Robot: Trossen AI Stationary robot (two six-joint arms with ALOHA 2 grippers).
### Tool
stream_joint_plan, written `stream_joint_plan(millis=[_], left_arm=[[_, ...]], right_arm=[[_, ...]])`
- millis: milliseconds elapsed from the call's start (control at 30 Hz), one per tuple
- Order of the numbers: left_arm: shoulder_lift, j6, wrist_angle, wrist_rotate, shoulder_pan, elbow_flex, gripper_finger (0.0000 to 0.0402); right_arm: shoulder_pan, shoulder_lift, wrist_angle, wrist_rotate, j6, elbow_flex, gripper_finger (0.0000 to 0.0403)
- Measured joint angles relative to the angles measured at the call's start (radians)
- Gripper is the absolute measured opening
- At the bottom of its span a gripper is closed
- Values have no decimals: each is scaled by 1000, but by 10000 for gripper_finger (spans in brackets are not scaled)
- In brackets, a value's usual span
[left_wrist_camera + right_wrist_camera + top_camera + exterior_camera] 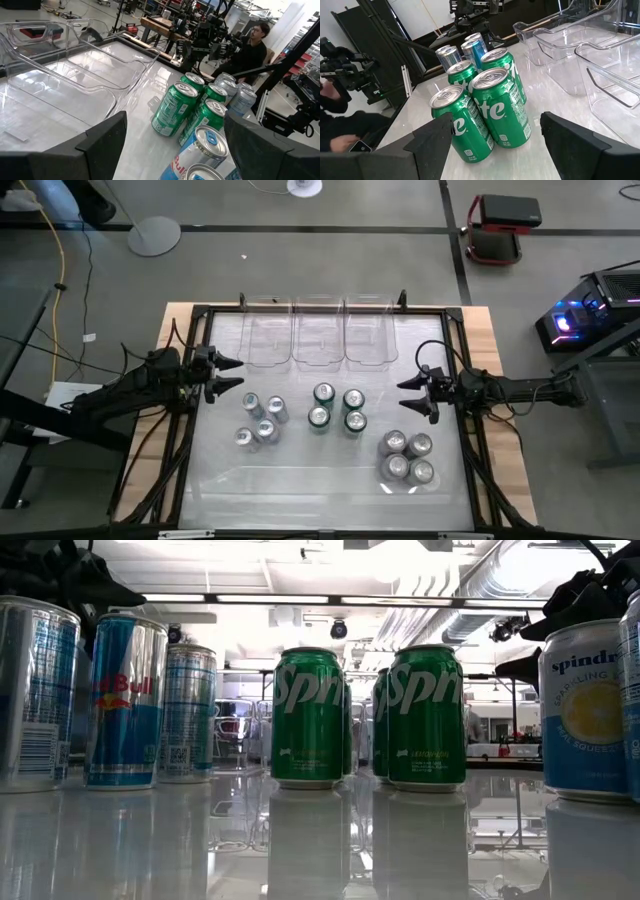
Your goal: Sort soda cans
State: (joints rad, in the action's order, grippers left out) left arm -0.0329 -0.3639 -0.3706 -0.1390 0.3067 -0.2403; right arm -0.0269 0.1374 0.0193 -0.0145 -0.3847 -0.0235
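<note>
Twelve soda cans stand upright on their bases on the white table in three groups: blue cans [260,420] toward the left, green cans [337,409] in the middle, silver-grey cans [407,457] near the right. My left gripper [232,373] hovers open at the table's left, beyond the blue cans. My right gripper [410,394] hovers open at the table's right, beside the green cans [485,112]. The left wrist view shows the green cans [187,105] and a blue can [205,147] ahead of its fingers. Neither gripper touches a can.
Three clear plastic bins [318,332] sit side by side along the far edge. A black frame [190,430] runs around the table. A person [247,50] sits beyond the table's near edge. Bare table lies along the near edge.
</note>
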Motion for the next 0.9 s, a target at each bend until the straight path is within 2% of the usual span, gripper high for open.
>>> stream_joint_plan(millis=[333,467,700,900], left_arm=[[0,-1,6,0,0,0,310],[-2,-51,75,3,0,0,310],[-74,-150,431,-8,-9,1,310],[-209,-39,865,-92,-139,0,310]], right_arm=[[0,0,0,0,0,0,291],[0,0,0,0,0,0,291],[0,0,0,0,0,0,291],[0,0,0,0,0,0,291]])
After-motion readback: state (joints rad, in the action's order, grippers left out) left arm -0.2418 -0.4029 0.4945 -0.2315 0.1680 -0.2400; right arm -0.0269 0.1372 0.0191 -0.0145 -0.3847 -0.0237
